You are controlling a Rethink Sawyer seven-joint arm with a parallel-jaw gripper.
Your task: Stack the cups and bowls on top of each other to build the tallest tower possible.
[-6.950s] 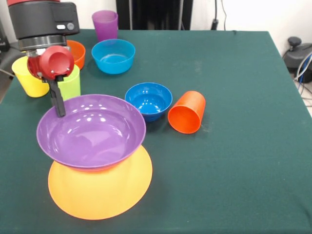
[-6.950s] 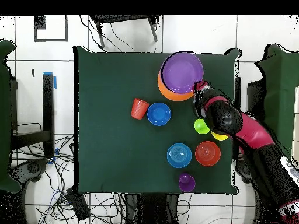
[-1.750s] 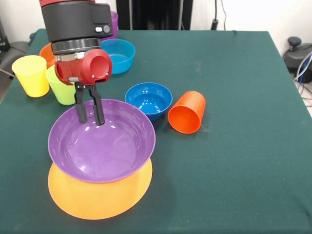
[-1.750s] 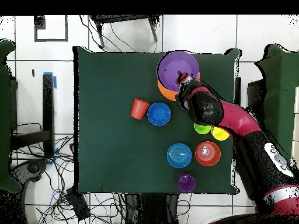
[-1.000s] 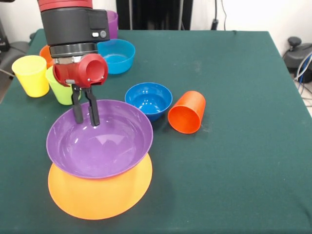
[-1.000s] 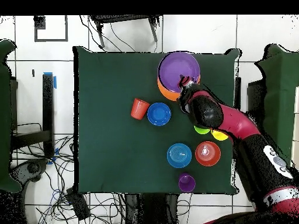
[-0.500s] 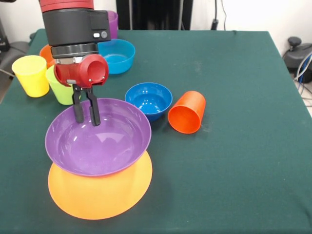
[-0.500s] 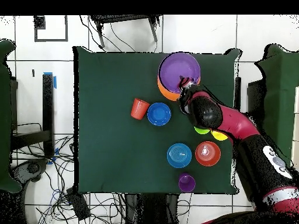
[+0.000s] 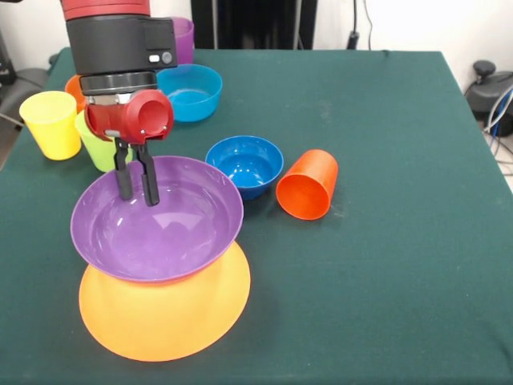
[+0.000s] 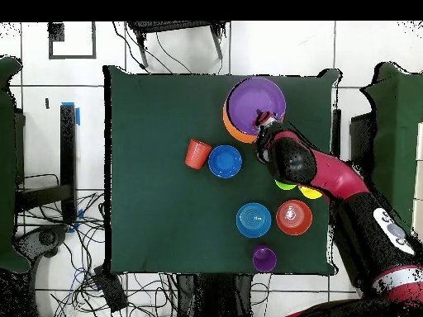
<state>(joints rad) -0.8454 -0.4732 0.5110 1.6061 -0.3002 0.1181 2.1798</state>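
Observation:
The wide purple bowl (image 9: 172,233) (image 10: 250,97) rests tilted on the very large yellow-orange bowl (image 9: 168,321) (image 10: 230,128), overhanging its left side. My gripper (image 9: 137,196) (image 10: 264,119) reaches into the purple bowl near its far rim. Its fingers (image 9: 151,180) stand apart with nothing between them, both tips against the bowl's inner wall. An orange-red cup (image 9: 307,186) (image 10: 197,153) lies on its side to the right of the dark blue bowl (image 9: 244,164) (image 10: 225,161). Yellow (image 9: 50,124), lime green (image 9: 98,148) and purple (image 9: 184,36) cups stand upright behind the arm.
A light blue bowl (image 9: 188,92) (image 10: 254,220) sits at the back, left of centre, and a small orange bowl (image 9: 74,87) (image 10: 293,216) at the far left. The arm partly hides the lime green cup and the orange bowl. The table's front edge runs close below the yellow-orange bowl.
In the front view my gripper has moved a little right, and the purple bowl has shifted right with it over the yellow-orange bowl. Nothing else moved.

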